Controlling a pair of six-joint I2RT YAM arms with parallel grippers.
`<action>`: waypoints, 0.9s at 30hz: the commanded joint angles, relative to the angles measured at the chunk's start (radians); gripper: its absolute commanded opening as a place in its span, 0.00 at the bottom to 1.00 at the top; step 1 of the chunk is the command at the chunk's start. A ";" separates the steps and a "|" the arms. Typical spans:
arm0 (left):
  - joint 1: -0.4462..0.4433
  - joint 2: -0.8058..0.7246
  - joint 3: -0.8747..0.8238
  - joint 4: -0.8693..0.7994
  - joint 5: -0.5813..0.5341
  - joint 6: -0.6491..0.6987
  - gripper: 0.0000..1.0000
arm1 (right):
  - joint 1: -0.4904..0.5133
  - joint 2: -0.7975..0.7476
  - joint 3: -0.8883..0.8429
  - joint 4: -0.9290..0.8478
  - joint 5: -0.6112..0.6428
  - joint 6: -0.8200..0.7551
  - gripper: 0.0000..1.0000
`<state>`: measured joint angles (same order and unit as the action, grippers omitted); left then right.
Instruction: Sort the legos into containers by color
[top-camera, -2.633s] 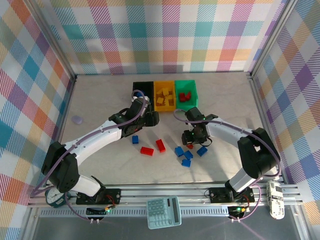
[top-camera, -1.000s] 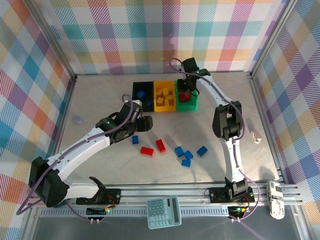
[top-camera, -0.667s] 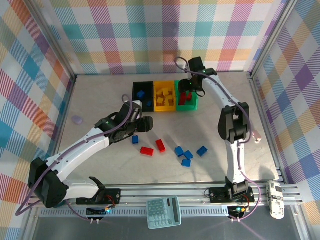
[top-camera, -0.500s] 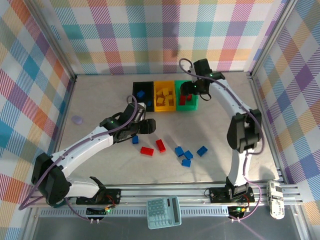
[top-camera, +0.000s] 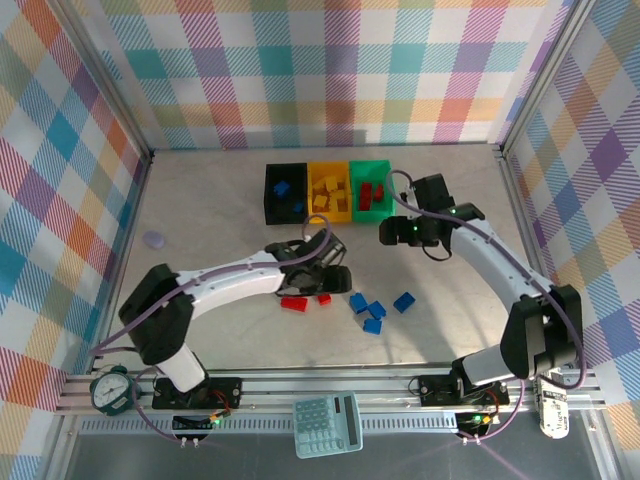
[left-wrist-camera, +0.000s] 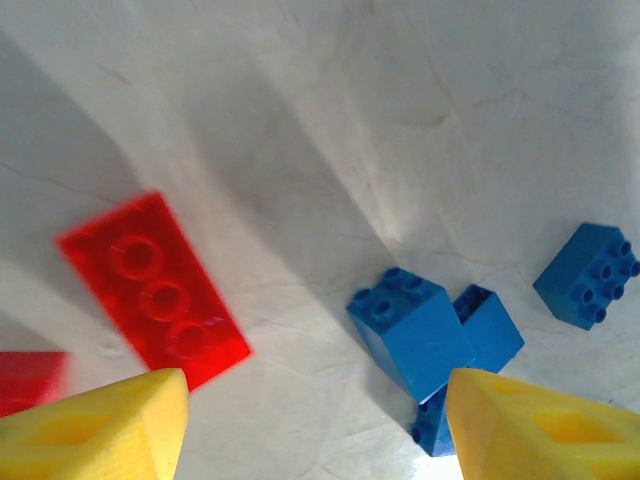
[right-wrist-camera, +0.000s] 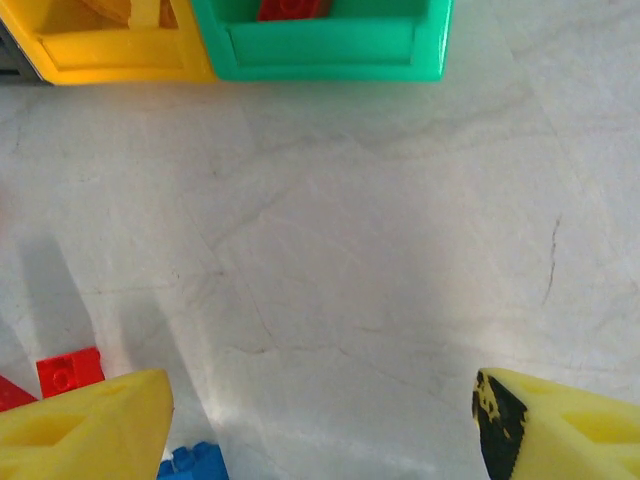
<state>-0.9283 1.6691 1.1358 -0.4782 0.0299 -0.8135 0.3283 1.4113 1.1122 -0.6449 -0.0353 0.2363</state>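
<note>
Two risks, judged: the left gripper (left-wrist-camera: 312, 400), part open & empty, hangs betw. a red brick (left-wrist-camera: 150, 290) and a blue cluster (left-wrist-camera: 430, 340), so a descent may clip both colours, or lift two touching blues and drop one. Right gripper (right-wrist-camera: 320, 400), likewise part open & empty, sits near the green bin (right-wrist-camera: 320, 45). Loose legos (top-camera: 404, 301): glossy studded bricks, 2 red oblong, 4 blue squarish, on the table (top-camera: 200, 230) just short of the bins (top-camera: 330, 217).

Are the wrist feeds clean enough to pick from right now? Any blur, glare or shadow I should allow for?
Left wrist: the oblong red lego is blurred at its edges, the blue legos read sharper, and broad diagonal shadows cross the table. Right wrist: the green bin and the table cracks are crisp, with a mild bright patch low in the middle. Top external: evenly lit.
</note>
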 joint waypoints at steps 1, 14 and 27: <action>-0.046 0.058 0.031 0.041 0.029 -0.157 0.69 | 0.004 -0.071 -0.045 0.014 0.010 0.037 0.80; -0.128 0.236 0.203 -0.058 -0.029 -0.211 0.70 | 0.004 -0.191 -0.134 -0.001 0.012 0.021 0.84; -0.135 0.309 0.274 -0.144 -0.064 -0.217 0.60 | 0.002 -0.231 -0.162 0.004 0.002 -0.003 0.86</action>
<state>-1.0580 1.9564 1.3731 -0.5735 -0.0204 -1.0283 0.3283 1.1957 0.9653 -0.6472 -0.0242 0.2481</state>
